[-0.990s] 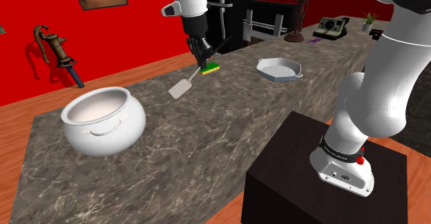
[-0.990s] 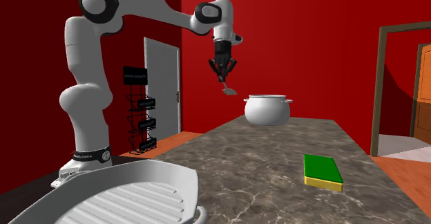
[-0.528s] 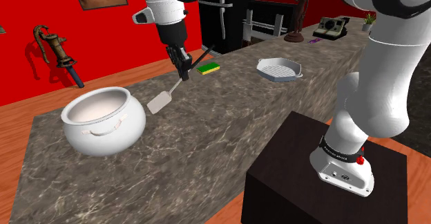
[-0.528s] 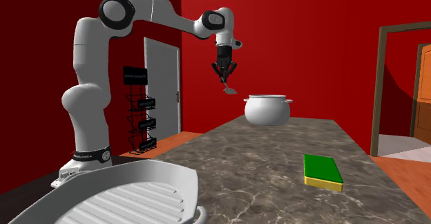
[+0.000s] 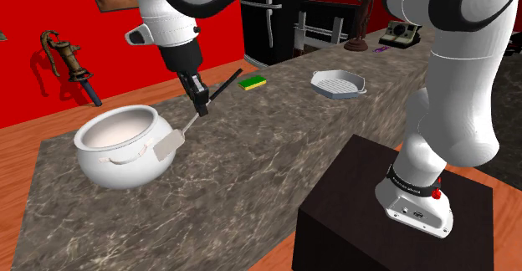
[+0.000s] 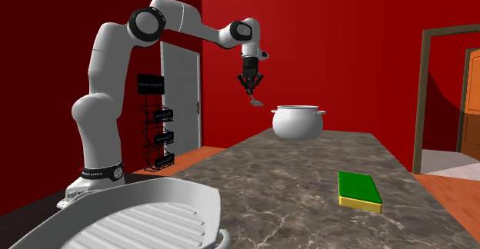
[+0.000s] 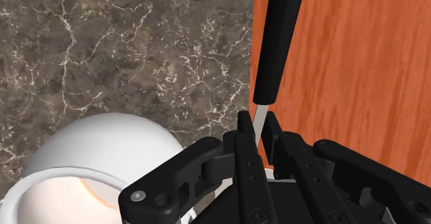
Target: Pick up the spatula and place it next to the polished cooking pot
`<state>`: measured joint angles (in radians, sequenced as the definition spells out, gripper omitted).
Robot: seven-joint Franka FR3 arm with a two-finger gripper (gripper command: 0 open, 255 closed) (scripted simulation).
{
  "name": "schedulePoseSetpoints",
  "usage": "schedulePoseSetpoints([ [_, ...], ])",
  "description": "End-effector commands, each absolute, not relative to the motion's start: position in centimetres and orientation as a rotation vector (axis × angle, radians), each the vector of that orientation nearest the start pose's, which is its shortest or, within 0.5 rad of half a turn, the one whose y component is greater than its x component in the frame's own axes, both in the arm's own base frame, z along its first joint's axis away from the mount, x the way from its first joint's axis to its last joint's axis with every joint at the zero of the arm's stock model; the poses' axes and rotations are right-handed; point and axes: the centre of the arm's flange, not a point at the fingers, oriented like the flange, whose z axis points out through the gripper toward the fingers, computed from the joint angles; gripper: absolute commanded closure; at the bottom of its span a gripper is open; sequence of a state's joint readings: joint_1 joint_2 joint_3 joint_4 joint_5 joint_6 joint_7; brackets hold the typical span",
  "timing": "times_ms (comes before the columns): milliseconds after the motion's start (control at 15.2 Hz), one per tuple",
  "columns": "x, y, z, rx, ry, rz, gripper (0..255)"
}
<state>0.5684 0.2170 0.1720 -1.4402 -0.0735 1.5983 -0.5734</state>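
The gripper [image 5: 202,108] is clamped on the spatula [image 5: 168,147], which hangs tilted in the air with its blade just in front of the white pot [image 5: 117,148]. Judged best practice is to lower it onto bare counter [image 5: 251,173] beside the pot, clear of its wall, before releasing. Farther along the veined counter lie a green sponge [image 5: 252,82] and a ridged pan [image 5: 338,84]. Red walls [image 5: 33,10] stand behind.
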Motion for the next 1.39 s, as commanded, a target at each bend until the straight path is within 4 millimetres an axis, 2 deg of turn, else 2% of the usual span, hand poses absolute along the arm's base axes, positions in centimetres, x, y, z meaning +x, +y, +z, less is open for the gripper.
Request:
schedulePoseSetpoints([
  [0,46.9,40.6,55.3,-2.519,-1.943,0.083,255],
  [1320,46.9,40.6,44.8,-2.519,-1.943,0.083,255],
])
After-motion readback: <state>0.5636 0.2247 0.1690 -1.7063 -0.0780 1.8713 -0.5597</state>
